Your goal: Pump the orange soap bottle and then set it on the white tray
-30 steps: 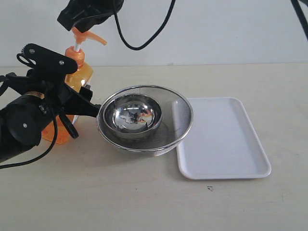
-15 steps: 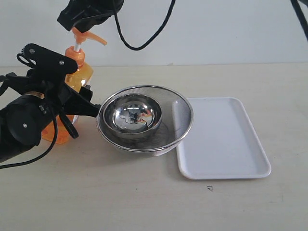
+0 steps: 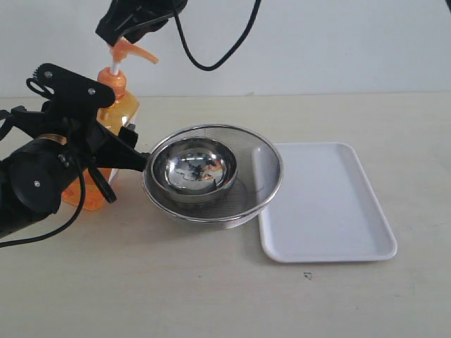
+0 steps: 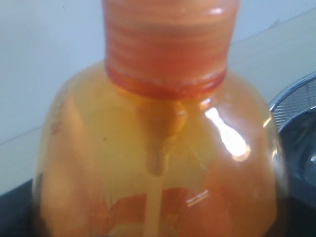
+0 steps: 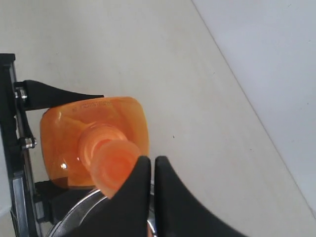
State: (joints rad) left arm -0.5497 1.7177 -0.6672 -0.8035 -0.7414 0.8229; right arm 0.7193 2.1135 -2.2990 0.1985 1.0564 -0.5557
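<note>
orange soap bottle (image 3: 121, 109) stands upright at the left of the exterior frame, long axis vertical, base on the surface (image 3: 211, 296). Its pump head (image 3: 131, 51) is in the upper left, spout pointing right, with white stem showing under it, so I read the pump as up and not pressed. The relation that matters: right claw (image 5: 152, 167) sits directly over the pump head, in line with the bottle's axis. Its jaws are pinched nearly together with nothing between them, tips overlapping the head's edge in the right wrist view. Touching or just above, can't tell. The press looks like a straight push down along the axis; any sideways offset risks sliding off the head. Left claw (image 3: 121, 134) clamps the bottle body from both sides, one of its fingers (image 5: 59, 92) flat against the bottle wall, so the bottle is braced for the push. In the left wrist view the bottle's shoulder fills the frame. Left arm is nearer for the carry, since it already has the body. The white tray (image 3: 331, 211) lies at the right of the frame, well apart from the bottle. The mesh bowl (image 3: 266, 176), with a steel bowl (image 3: 194, 169) inside it, sits between them and overlaps the tray's left edge. My guess is the carry needs a lift over the bowl.
</note>
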